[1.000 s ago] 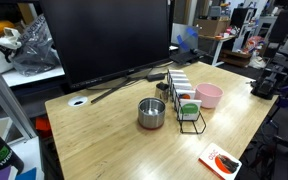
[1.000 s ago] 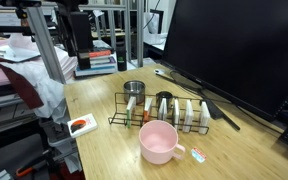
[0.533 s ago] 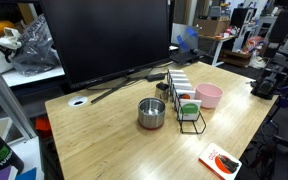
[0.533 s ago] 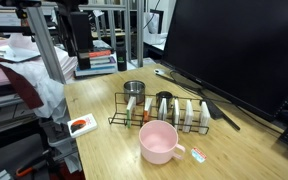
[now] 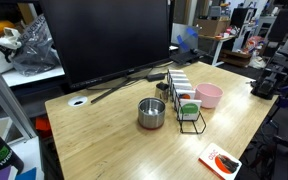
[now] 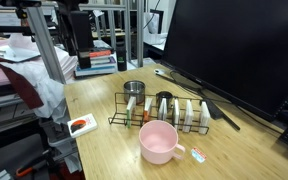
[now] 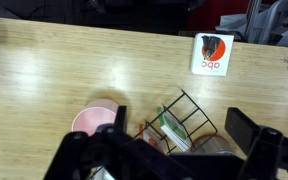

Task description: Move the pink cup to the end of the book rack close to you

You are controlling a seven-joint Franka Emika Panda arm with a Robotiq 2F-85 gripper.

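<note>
Overhead approach, before any grasp. My gripper (image 7: pixel 176 140) hangs above the wooden table (image 7: pixel 44 70) with its jaws spread wide and nothing between them; my arm can be made out in both exterior views.

Pink cup (image 7: pixel 94 120): upright, mouth up, standing on the table just beside the long side of the wire book rack (image 7: pixel 189 120), apart from it as far as both exterior views show (image 5: pixel 209 96) (image 6: pixel 158 142). It has not yet been carried to either end of the rack. From above it lies off to one side of my jaws, under one finger, not centred between them, so I judge that I need a sideways correction before descending.

Book rack: holds a row of small boxes along its length (image 5: pixel 187 100) (image 6: pixel 164 110); one end is an empty wire loop, which in the wrist view points toward the printed card (image 7: pixel 214 54). I take the bare table just past that loop for the likely target, though which end counts as near is my reading only.

Metal cup (image 5: pixel 151 112): on the opposite side of the rack from the pink cup, well out of the likely carrying path.

Wide jaws suit the cup's broad round rim; the rack's thin wires close by are the chief snagging hazard.
</note>
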